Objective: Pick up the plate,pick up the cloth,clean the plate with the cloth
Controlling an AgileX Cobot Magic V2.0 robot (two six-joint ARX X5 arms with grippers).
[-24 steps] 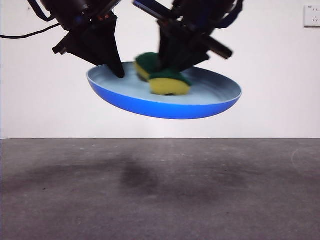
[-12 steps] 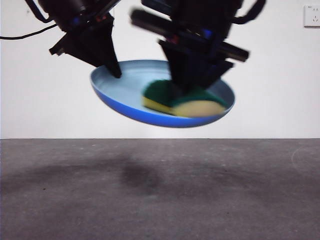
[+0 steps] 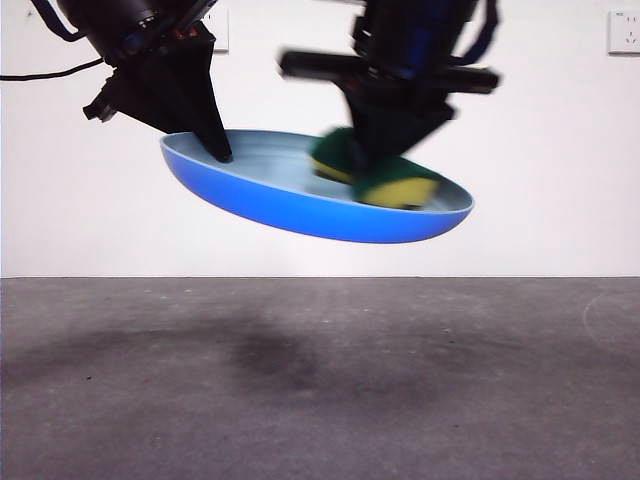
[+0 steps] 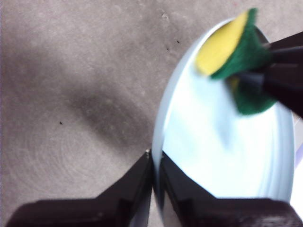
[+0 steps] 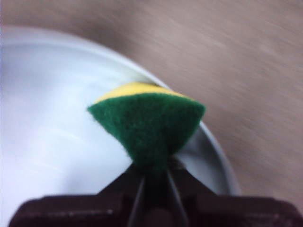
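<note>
The light-blue plate point(image 3: 300, 205) hangs in the air, tilted down toward the right in the front view. My left gripper point(image 3: 218, 150) is shut on its left rim; the left wrist view shows the jaws pinching the rim point(image 4: 155, 163) of the plate point(image 4: 222, 156). My right gripper point(image 3: 385, 155) is shut on the cloth point(image 3: 385, 178), a yellow sponge with a green scouring layer, folded and pressed into the plate's right part. The right wrist view shows the cloth point(image 5: 149, 125) squeezed between the jaws point(image 5: 154, 172) over the plate point(image 5: 52, 118). The cloth also shows in the left wrist view point(image 4: 236, 52).
The grey table point(image 3: 320, 390) lies well below the plate, with blurred shadows on it. A white wall stands behind, with a socket point(image 3: 623, 30) at the top right.
The right gripper has swept the cloth across the plate, from the middle to the right part. The plate has changed tilt and its left rim has shifted a little to the left.
</note>
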